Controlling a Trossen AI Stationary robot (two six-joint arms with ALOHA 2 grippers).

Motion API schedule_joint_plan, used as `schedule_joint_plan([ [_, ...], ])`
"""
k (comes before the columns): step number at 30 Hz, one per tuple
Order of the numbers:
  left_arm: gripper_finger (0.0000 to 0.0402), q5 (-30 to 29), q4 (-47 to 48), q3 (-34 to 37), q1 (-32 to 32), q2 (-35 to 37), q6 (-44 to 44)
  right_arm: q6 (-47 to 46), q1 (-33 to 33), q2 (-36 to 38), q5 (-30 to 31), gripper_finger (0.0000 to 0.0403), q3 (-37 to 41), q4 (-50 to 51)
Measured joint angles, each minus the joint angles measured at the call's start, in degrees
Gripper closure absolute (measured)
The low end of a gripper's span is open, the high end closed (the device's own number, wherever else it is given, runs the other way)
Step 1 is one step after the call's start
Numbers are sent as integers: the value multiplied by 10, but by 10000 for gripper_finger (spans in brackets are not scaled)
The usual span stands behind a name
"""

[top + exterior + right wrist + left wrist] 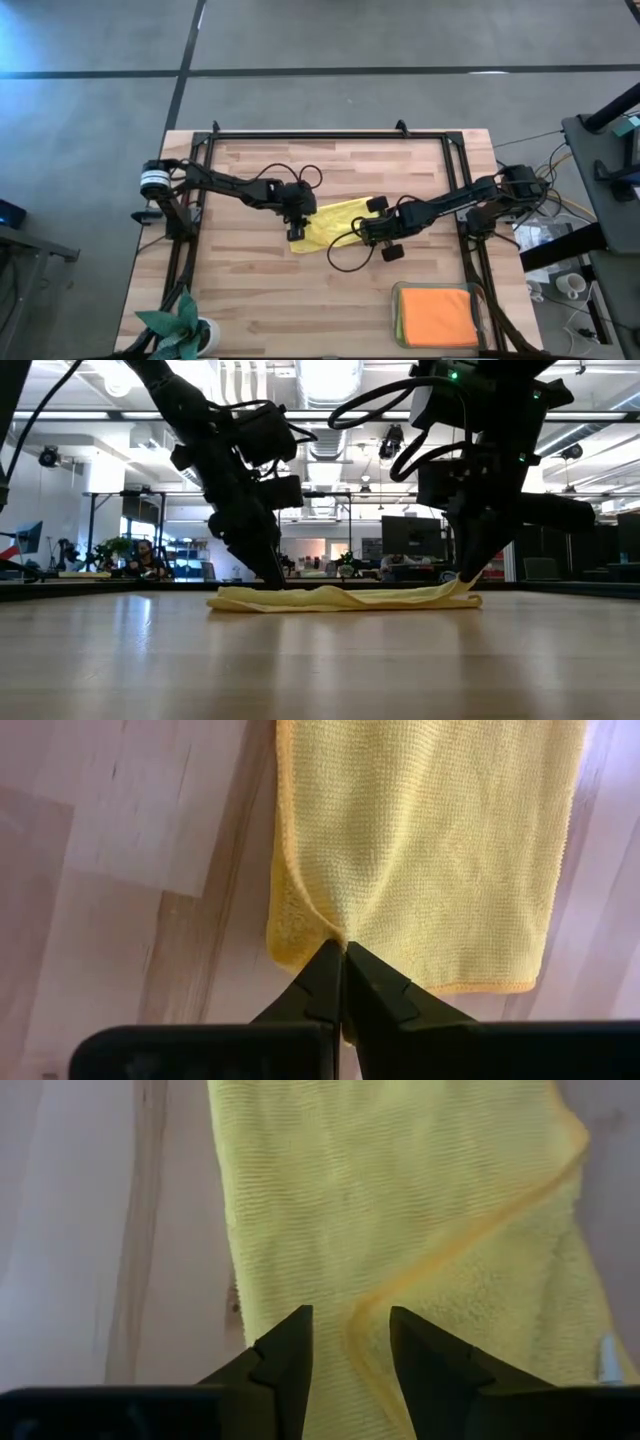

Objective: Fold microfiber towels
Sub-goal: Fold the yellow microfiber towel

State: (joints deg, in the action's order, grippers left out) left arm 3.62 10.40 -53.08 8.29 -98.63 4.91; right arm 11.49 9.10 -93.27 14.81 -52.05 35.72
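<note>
A yellow microfiber towel [335,222] lies folded in a long strip at the middle of the table, flat on the wood [340,598]. My left gripper [297,230] stands open over the strip's left end, slanting down. In the left wrist view a hemmed edge [372,1305] runs between its two fingers. My right gripper [372,232] is shut on the towel's right end [465,586]. A folded orange towel [437,315] lies in the clear tray [478,300] at the near right. My left gripper [350,1328] has its fingertips down at the towel's top layer [400,1200], but I cannot tell whether they touch it. My right gripper [343,955] pinches a pucker of cloth [340,932] between its two fingers, near the strip's end and beside a folded edge. The fingers come from above, slanting. That end is raised a little off the wood; the remainder of the strip lies flat.
A small green plant [175,322] stands at the near left corner. A dark metal frame [330,135] borders the table's far side and both ends. Cables [345,262] loop over the table beside both arms. Bare wood lies in front of the towel.
</note>
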Motion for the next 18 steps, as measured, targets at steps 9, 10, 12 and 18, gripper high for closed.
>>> schedule_joint_plan([
  [9, 289, 18, -33, 0, -7, -39, 17, 0, 0, 0, 0, 394, 0, 0],
  [10, 295, 18, -33, 0, -7, -40, 17, 0, 0, 0, 0, 394, 0, 0],
  [12, 316, 18, -33, -1, -7, -40, 17, 1, 0, 0, 0, 394, 1, 1],
  [18, 392, 17, -20, -4, -9, -26, 16, 3, 0, 0, 0, 394, 1, 1],
])
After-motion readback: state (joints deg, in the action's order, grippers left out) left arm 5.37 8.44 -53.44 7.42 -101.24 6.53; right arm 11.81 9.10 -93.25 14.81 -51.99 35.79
